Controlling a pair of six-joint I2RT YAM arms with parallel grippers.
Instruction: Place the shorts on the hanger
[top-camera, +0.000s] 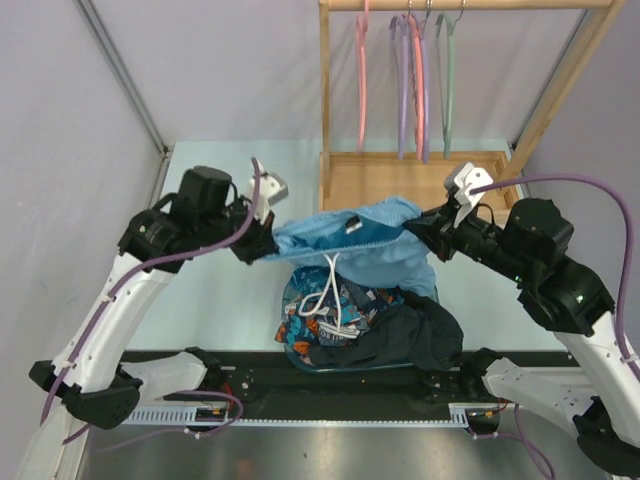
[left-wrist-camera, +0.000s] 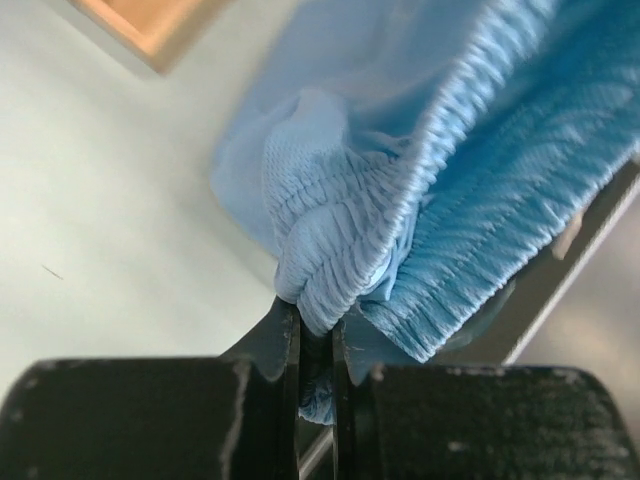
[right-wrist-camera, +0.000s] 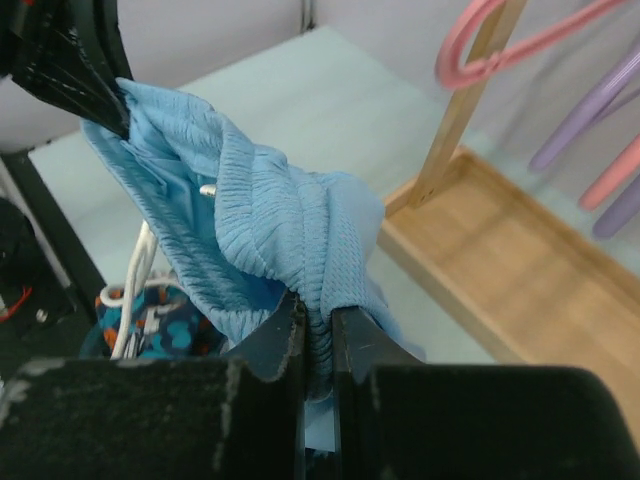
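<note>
Shorts (top-camera: 350, 240), ribbed sky-blue knit, stretched mid-frame between both grippers, lifted over the pile. Left gripper (left-wrist-camera: 314, 330) clamped on bunched elastic waistband; right gripper (right-wrist-camera: 318, 320) pinched on the opposite waistband fold. White drawstring (top-camera: 330, 285) dangles onto patterned garment (top-camera: 340, 312), black garment (top-camera: 410, 335) beside it, lower centre. Sage hanger (top-camera: 447, 90), thin plastic, hangs on wooden rack (top-camera: 325, 110) at top; pink hangers (top-camera: 362, 80) and purple hangers (top-camera: 403, 90) crowd its left side. Rack's flat base (top-camera: 400, 178) lies just behind the shorts.
</note>
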